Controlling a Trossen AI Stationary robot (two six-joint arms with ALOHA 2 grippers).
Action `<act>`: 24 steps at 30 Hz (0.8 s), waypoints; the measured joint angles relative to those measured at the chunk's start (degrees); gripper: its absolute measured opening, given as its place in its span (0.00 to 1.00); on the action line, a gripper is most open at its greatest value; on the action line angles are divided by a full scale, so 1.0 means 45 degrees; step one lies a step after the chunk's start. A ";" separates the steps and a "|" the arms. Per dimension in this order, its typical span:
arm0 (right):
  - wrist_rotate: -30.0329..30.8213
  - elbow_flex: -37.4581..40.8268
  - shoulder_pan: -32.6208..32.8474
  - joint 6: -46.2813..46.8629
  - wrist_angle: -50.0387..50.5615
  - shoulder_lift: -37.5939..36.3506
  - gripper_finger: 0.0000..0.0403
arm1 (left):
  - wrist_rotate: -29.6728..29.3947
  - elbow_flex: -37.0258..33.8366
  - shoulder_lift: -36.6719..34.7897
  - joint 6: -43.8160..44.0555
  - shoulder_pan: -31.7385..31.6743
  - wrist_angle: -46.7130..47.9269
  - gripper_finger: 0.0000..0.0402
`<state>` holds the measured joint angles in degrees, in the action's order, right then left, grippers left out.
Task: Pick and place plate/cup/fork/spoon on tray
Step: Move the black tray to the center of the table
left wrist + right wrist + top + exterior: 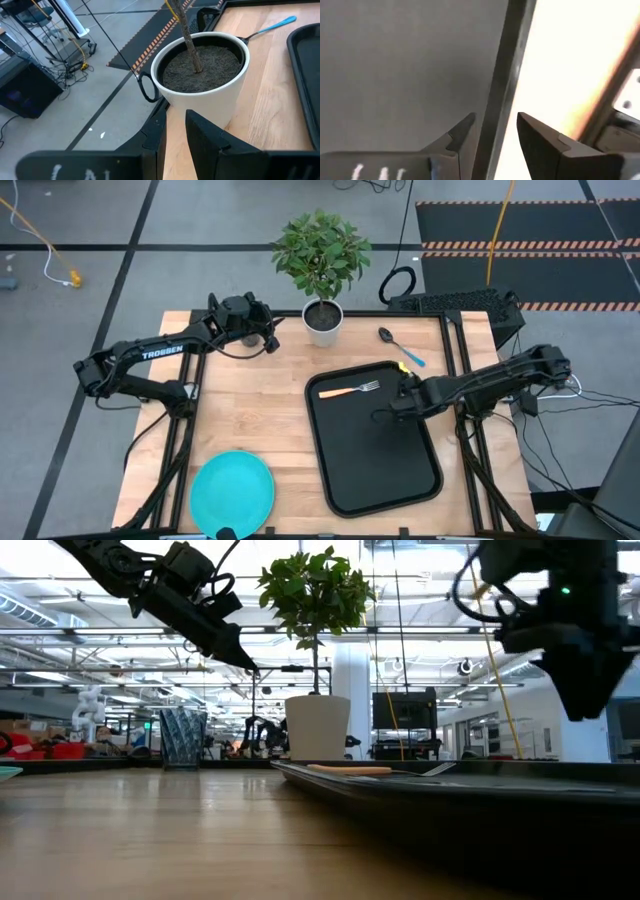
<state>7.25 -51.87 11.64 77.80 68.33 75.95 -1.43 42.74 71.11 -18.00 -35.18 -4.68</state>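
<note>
Hovering over the tray's (372,470) 3 o'clock rim, the right claw (398,406) has fingers apart, nothing held. Fork (349,390) already lies on the tray's far end. Spoon (400,347) sits on the surface off the tray's far right corner, roughly 12 o'clock from the right claw, long axis diagonal, blue handle toward the tray; right arm is nearer. Plate (232,491) is at the near left edge. Cup (182,737) is probably under the left arm. Left claw (271,337) hangs at the plant pot's (323,321) 9 o'clock, fingers slightly apart, empty.
</note>
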 joint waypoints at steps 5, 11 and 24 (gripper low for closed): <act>-0.0340 0.1702 0.0000 0.0008 -0.1756 -0.0872 0.33 | 0.0000 0.0000 0.0004 -0.0005 0.0000 0.0007 0.19; -0.0670 0.3112 0.0005 0.0119 -0.2890 -0.0993 0.33 | 0.0000 0.0000 0.0000 -0.0009 0.0000 0.0008 0.19; -0.0575 0.3389 0.0000 -0.1899 -0.3424 -0.0993 0.30 | 0.0003 0.0000 0.0000 0.0034 0.0000 -0.0051 0.19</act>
<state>4.66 -36.62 11.64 69.25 52.92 71.48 -1.42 42.74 71.11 -17.85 -35.18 -4.91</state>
